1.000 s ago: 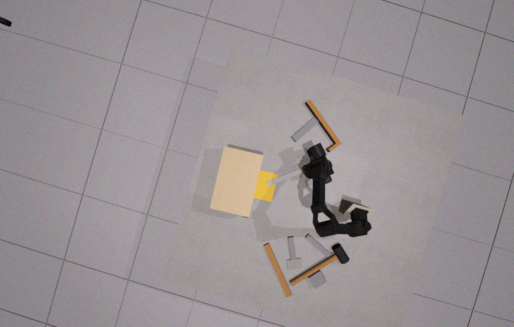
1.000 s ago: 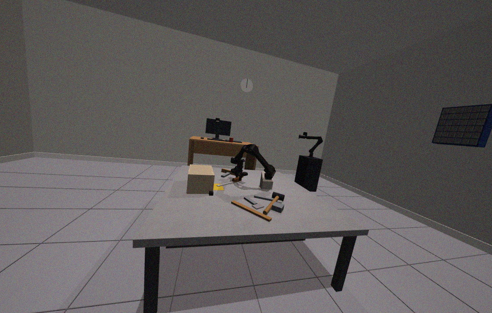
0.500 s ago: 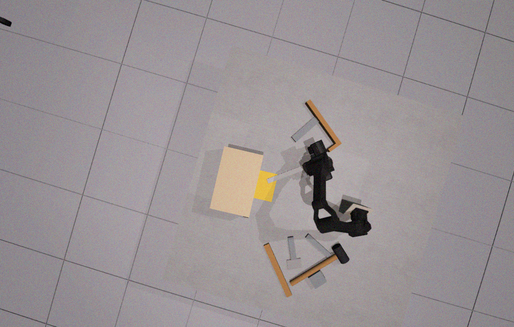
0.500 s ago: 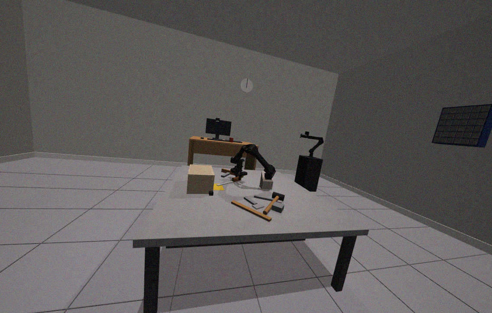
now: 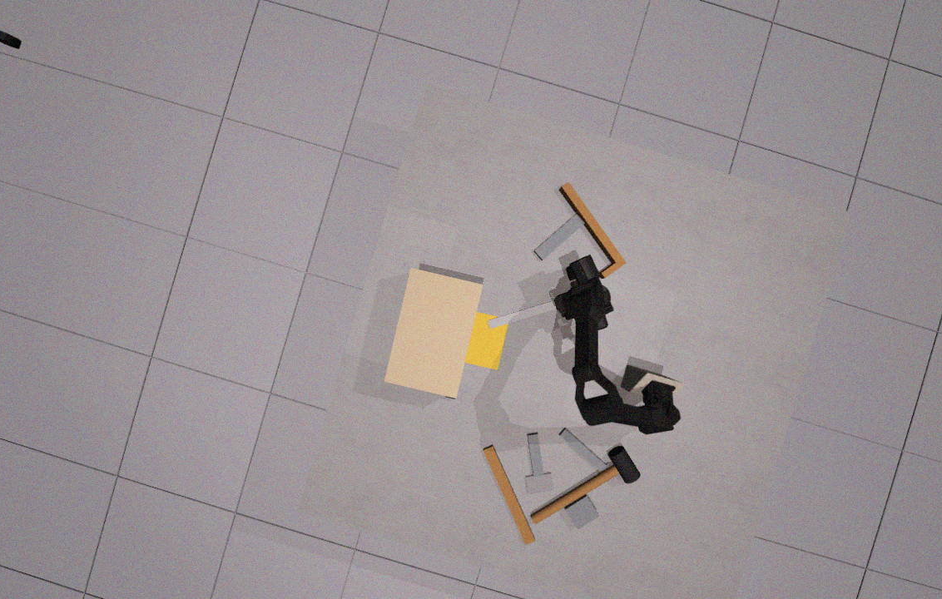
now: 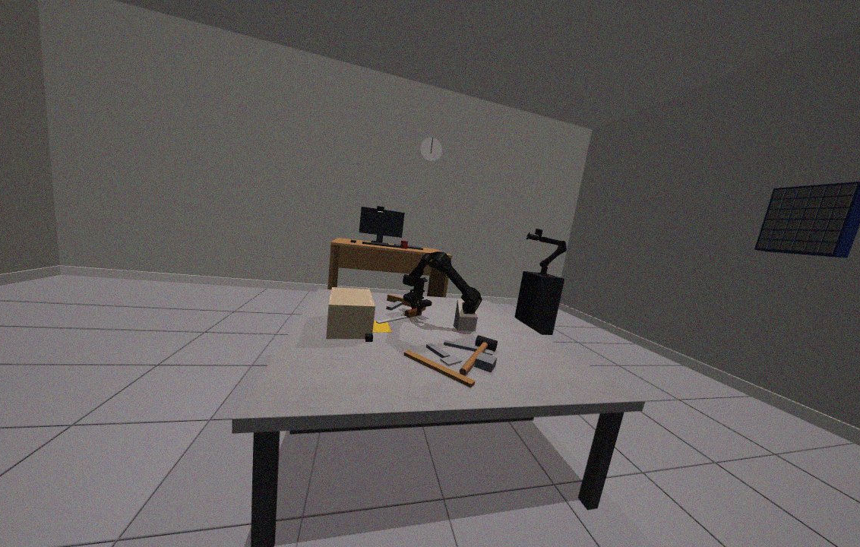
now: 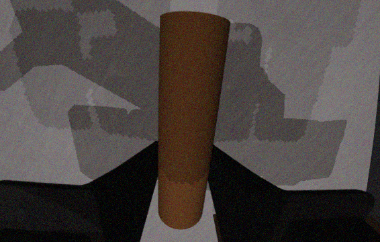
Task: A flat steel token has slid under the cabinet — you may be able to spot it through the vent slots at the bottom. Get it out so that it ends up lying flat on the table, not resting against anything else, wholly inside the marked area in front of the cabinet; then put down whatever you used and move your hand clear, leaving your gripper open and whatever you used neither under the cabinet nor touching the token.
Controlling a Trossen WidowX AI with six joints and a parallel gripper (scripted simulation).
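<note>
The beige cabinet (image 5: 433, 331) (image 6: 350, 316) stands at the left on the table. The yellow marked area (image 5: 485, 349) (image 6: 383, 327) lies along its front side. No token shows in any view. My gripper (image 7: 183, 148) is shut on the round orange-brown handle (image 7: 190, 101) of a tool, to the right of the marked area in the top view. The tool's long thin grey blade (image 5: 523, 313) (image 6: 394, 319) points toward the cabinet, and its tip is over the marked area, outside the cabinet. I cannot tell how high the blade is above the table.
A wooden stick with a bent end (image 5: 593, 225) and a grey bar (image 5: 556, 238) lie behind the gripper. A wooden stick (image 5: 508, 495) (image 6: 437, 368), a black-headed mallet (image 5: 623, 463) (image 6: 485, 343), and several grey pieces lie on the near side. A small black block (image 6: 368, 337) is by the cabinet's corner.
</note>
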